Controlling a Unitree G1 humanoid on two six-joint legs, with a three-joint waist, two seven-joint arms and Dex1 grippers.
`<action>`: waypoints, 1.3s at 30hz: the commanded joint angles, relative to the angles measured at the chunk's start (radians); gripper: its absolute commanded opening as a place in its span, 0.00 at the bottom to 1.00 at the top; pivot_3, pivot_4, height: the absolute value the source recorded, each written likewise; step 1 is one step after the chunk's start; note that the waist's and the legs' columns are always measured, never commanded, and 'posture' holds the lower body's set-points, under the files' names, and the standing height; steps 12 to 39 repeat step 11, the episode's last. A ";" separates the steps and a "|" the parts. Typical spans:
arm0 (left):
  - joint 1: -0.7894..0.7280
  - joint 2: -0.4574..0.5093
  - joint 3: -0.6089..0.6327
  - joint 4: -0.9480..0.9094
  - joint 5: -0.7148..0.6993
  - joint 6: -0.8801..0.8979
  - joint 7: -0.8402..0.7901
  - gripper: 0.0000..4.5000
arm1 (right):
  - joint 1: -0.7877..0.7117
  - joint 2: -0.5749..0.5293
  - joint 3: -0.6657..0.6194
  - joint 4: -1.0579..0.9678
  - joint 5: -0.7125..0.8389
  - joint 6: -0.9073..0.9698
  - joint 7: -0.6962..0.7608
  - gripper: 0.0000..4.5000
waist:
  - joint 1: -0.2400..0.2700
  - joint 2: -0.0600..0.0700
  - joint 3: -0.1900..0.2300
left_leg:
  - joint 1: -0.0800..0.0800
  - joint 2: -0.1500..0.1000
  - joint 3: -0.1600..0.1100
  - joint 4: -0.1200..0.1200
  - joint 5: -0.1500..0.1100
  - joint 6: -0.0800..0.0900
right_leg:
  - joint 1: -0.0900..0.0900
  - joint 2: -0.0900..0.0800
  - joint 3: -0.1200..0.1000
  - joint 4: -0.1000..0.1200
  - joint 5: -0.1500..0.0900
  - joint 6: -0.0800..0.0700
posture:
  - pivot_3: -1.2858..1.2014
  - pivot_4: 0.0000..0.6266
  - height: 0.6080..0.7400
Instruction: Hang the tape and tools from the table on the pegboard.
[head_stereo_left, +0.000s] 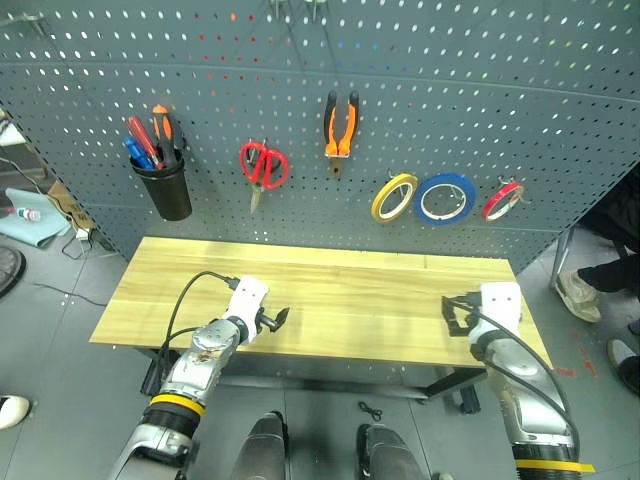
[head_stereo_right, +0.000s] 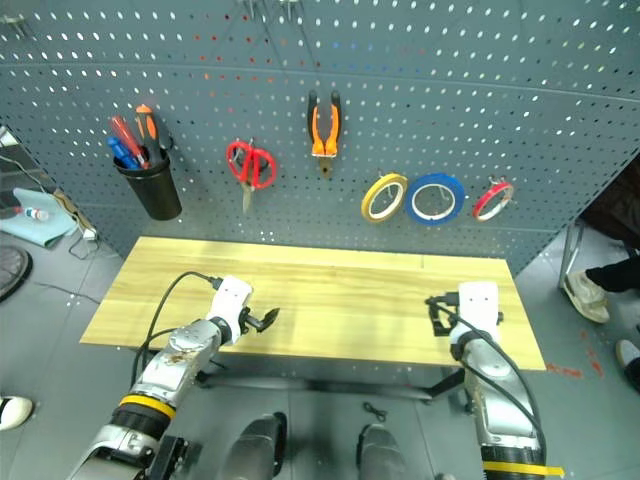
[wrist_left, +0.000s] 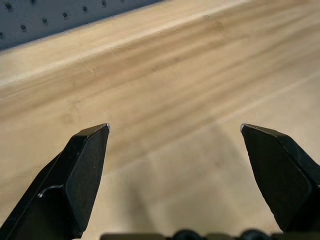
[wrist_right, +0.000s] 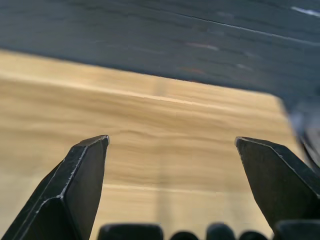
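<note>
Over the near edge of the table (head_stereo_left: 330, 300), the left gripper (head_stereo_left: 278, 318) is held with its jaws spread wide and nothing between them; the right gripper (head_stereo_left: 455, 312) is likewise released and empty, near the bench's right end. Behind them, on the pegboard (head_stereo_left: 500, 90), the red tape (head_stereo_left: 502, 199) is hung on a hook beside the blue roll (head_stereo_left: 445, 198) and the yellow roll (head_stereo_left: 394, 196). The pliers (head_stereo_left: 340, 125) and the red-handled scissors (head_stereo_left: 263, 166) are hung further left, and the screwdriver (head_stereo_left: 162, 126) is stood in the black cup (head_stereo_left: 165, 187). The hanging is judged finished; only a withdrawal of both arms seems called for next.
</note>
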 joint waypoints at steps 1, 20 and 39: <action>-0.058 -0.028 0.019 0.085 0.027 -0.076 -0.012 1.00 | 0.000 0.018 -0.067 0.022 0.002 -0.044 -0.053 1.00 | -0.010 0.002 -0.022 | 0.004 0.000 0.000 -0.001 0.000 0.000 | 0.005 0.000 0.000 -0.002 0.000 0.000 | 0.52 0.00 1.00; -0.154 -0.088 0.055 0.289 0.057 -0.175 -0.012 1.00 | -0.021 0.049 -0.089 0.141 -0.012 -0.137 -0.085 1.00 | -0.067 0.019 -0.077 | 0.028 0.000 0.001 -0.015 -0.004 0.001 | 0.027 -0.001 -0.001 -0.014 -0.006 -0.002 | 0.51 0.00 1.00; -0.154 -0.088 0.055 0.289 0.057 -0.175 -0.012 1.00 | -0.021 0.049 -0.089 0.141 -0.012 -0.137 -0.085 1.00 | -0.067 0.019 -0.077 | 0.028 0.000 0.001 -0.015 -0.004 0.001 | 0.027 -0.001 -0.001 -0.014 -0.006 -0.002 | 0.51 0.00 1.00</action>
